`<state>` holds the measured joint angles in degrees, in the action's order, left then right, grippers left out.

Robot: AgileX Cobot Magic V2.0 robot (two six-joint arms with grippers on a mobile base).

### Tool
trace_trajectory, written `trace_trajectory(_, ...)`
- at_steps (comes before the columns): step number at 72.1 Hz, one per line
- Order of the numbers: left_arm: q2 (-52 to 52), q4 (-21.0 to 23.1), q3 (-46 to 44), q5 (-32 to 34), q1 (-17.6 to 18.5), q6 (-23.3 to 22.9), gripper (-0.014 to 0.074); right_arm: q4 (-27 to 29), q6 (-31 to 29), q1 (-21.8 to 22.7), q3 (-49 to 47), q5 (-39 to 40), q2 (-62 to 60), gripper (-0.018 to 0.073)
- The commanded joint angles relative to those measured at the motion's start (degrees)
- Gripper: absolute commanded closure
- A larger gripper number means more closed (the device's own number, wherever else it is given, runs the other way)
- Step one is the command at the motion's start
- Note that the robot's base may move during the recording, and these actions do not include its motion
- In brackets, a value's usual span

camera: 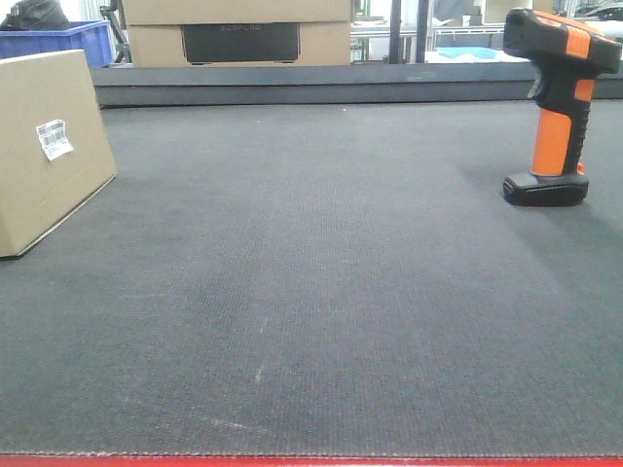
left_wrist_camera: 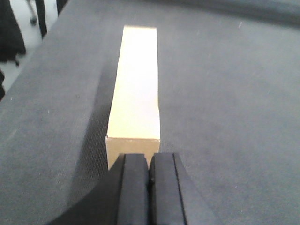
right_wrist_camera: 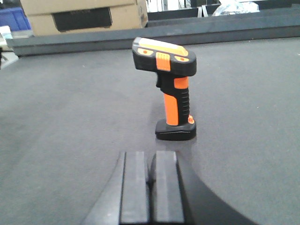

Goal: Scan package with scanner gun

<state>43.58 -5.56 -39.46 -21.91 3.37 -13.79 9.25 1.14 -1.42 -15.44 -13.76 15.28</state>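
Upright, orange-handled scanner gun (camera: 558, 102) (black head), brown package (camera: 49, 146), white sticker (camera: 54, 138)

Package (camera: 44, 146): we see plain tan-brown cardboard; its sticker (camera: 54, 139) is white with black barcode lines.
Scanner gun (camera: 558, 102): we see a black head with an orange stripe along the top, an orange handle with black ribbed grip, and a black base.
Tabletop (camera: 311, 292): we note dark grey fabric with a fine woven texture, a few pale scuffs, and a red strip on the near edge.
Left gripper (left_wrist_camera: 149, 187): we see matte black fingers.
Right gripper (right_wrist_camera: 151, 187): we see matte black fingers.
Background box (camera: 238, 34): we see brown cardboard bearing a dark rectangular panel.
Crate (camera: 58, 41): we see blue plastic.
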Motion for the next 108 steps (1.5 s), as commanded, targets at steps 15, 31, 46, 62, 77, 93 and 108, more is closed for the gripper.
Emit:
trace_trajectory(15, -18.1, 0.4, 14.3, 11.6, -0.1, -0.4, 0.0707, 1.6, -0.1, 0.1, 0.0, -5.9, -6.6, 0.0727)
trace_trajectory(31, -32.9, -0.2, 22.3, 12.1, -0.1, -0.4, 0.0707, -3.9, -0.1, 0.1, -0.1, -10.0, -11.8, 0.0727)
trace_trajectory(46, -43.1, -3.2, 23.1, 2.2, -0.1, -0.4, 0.0707, -10.9, -0.1, 0.6, -2.7, -16.5, -15.3, 0.0727)
trace_trajectory(62, -43.6, -3.6, 23.0, 1.8, -0.1, -0.4, 0.0707, -7.6, -0.1, 0.5, -2.7, -12.5, -15.3, 0.0727)
trace_trajectory(77, -43.6, -3.8, 22.9, 1.8, -0.1, -0.4, 0.0707, -7.6, -0.1, 0.5, -2.7, -12.5, -15.3, 0.0727)
trace_trajectory(93, -43.6, -3.8, 22.9, 1.8, -0.1, -0.4, 0.0707, -7.6, -0.1, 0.5, -2.7, -12.5, -15.3, 0.0727)
trace_trajectory(108, -43.6, -3.8, 22.9, 1.8, -0.1, -0.4, 0.0707, -7.6, -0.1, 0.5, -2.7, -12.5, -15.3, 0.0727)
